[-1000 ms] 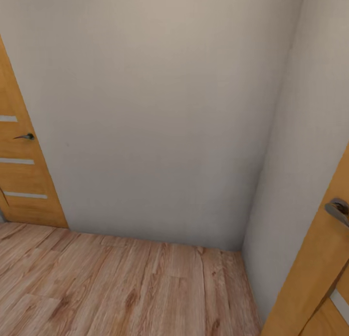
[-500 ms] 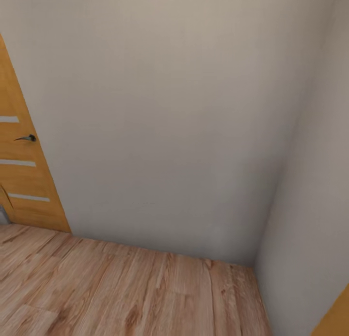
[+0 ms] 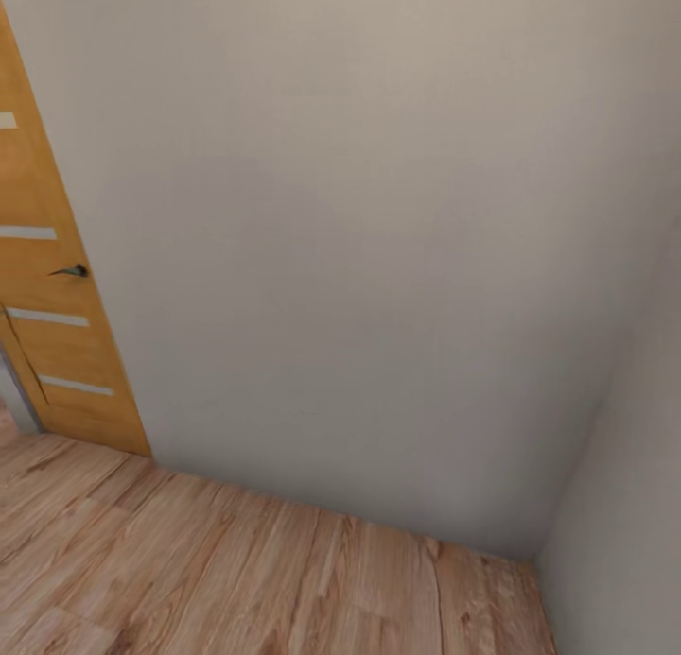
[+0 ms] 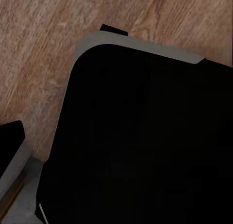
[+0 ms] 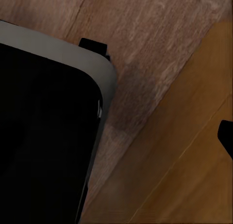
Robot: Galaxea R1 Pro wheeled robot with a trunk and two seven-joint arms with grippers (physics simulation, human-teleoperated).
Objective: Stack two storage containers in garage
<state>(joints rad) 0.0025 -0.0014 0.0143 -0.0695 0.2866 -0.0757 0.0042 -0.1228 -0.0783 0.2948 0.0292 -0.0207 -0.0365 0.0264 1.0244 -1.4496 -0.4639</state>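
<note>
A black, rounded-cornered robot base with a grey rim (image 4: 145, 136) is seen beneath the left wrist, and again (image 5: 43, 136) beneath the right wrist. A dark finger tip (image 5: 225, 136) is glimpsed at 3 o'clock.

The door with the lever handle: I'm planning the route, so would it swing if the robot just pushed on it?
Probably not by a push alone: the door looks shut in its frame, and its lever likely needs pressing. The panel looks stiff.

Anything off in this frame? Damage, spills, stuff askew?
Nothing stands out. The head view shows a plain grey wall, a closed wooden door with its handle, and clean wood-plank floor. Both wrist views show the robot's dark base over that floor.
</note>
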